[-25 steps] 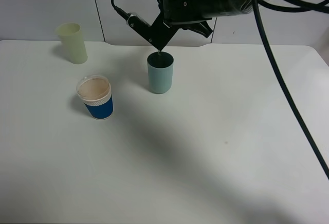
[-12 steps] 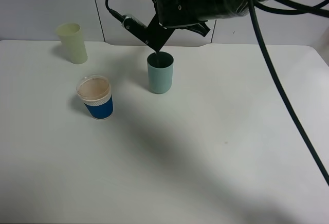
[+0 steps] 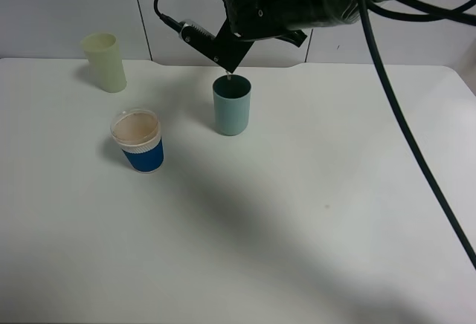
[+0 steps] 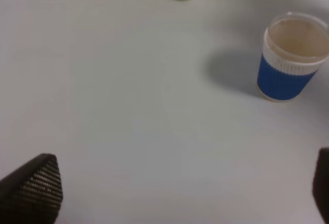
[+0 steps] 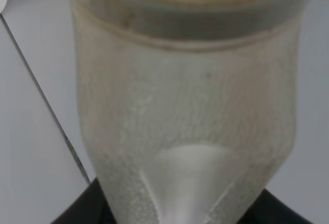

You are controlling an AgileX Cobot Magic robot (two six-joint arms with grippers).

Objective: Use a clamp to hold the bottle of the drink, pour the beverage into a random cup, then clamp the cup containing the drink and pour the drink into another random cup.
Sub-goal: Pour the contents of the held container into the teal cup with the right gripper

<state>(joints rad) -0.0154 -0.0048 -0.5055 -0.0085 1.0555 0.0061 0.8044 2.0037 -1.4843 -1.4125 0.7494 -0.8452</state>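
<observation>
My right gripper hangs tilted right above the teal cup, which stands upright at the table's middle back. It is shut on the bottle. The right wrist view is filled by that bottle's translucent whitish body and beige neck. In the exterior high view the arm hides the bottle; only a thin stream of the drink shows just over the cup's rim. My left gripper shows only in the left wrist view. It is open over bare table, with nothing between its black fingertips.
A blue paper cup with a white rim stands at the left, also seen in the left wrist view as the blue paper cup. A pale yellow-green tumbler stands at the back left. Black cables trail from the right arm over the white table.
The right arm's wrist has stayed about in place above the teal cup. The cups have not moved.
</observation>
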